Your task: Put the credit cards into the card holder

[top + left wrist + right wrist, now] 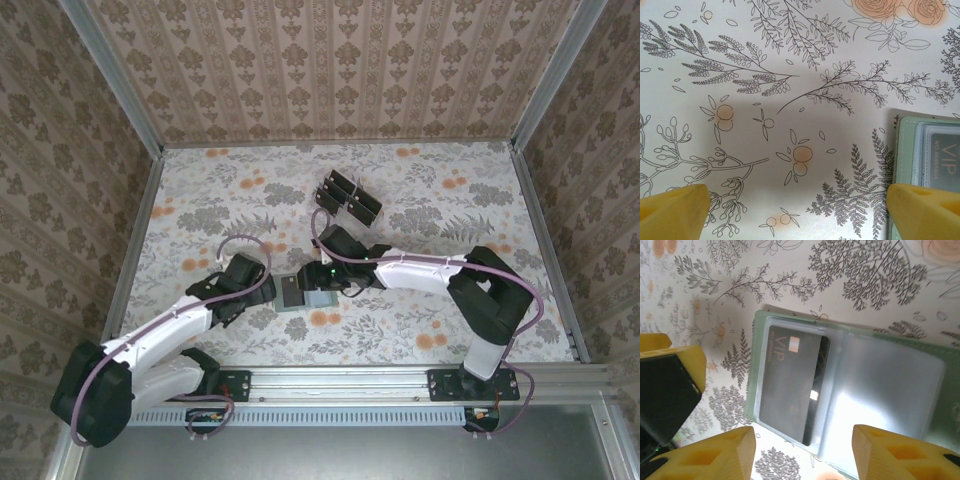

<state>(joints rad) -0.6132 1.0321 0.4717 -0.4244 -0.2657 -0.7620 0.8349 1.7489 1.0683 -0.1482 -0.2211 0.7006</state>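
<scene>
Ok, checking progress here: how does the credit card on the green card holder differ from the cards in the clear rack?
The credit card on the open card holder lies flat and alone, its VIP lettering showing; the rack cards stand propped up, several together. The holder's credit card sits at the near side of the table; the rack cards sit farther back. Both are dark and rectangular.

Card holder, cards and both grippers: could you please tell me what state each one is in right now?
card holder: lying open and flat, clear pockets facing up.
credit card: flat, VIP face up, on one half of the holder; whether fully tucked in, cannot tell.
rack: holding dark cards, apart from the holder.
left gripper: open, empty, beside the holder.
right gripper: open, empty, above the holder.
</scene>
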